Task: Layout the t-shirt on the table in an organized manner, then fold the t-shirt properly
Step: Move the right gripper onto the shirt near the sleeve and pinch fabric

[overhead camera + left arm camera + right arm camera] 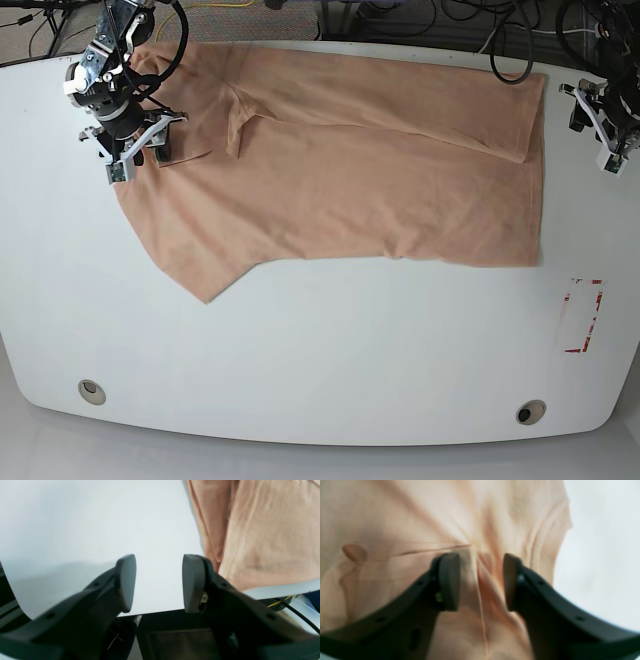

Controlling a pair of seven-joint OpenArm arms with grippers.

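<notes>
t-shirt [350, 190] spread flat on bench [300, 350], far side. right gripper [480, 580] over its sleeve corner, jaws apart, straddling a ridge of cloth. left gripper [158, 582] beside the hem, jaws wide, empty.

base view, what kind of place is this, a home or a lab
Most likely a robotics lab or test bench, not a home: a bare white table with a red dashed mark, two robot arms at its far corners, and loose cables on the floor behind. Only a t-shirt lies on it.
</notes>
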